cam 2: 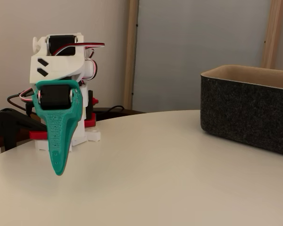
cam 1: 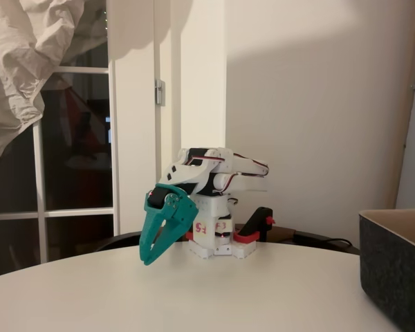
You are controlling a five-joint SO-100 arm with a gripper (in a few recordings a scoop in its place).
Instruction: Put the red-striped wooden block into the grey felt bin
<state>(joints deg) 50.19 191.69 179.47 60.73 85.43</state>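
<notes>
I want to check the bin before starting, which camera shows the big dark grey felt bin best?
The fixed view with the dark grey felt bin at right: long wall, rim and pale inside all show. In the other fixed view an end corner sits at the frame's edge.

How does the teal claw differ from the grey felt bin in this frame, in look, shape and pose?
The claw is smooth teal plastic; the grey felt bin is fuzzy dark charcoal felt. The claw tapers to a narrow downward tip; the bin is a broad straight-walled box with a paler inside. The claw hangs over the table on the folded arm; the bin sits flat on it. Both are over the same pale table.
</notes>
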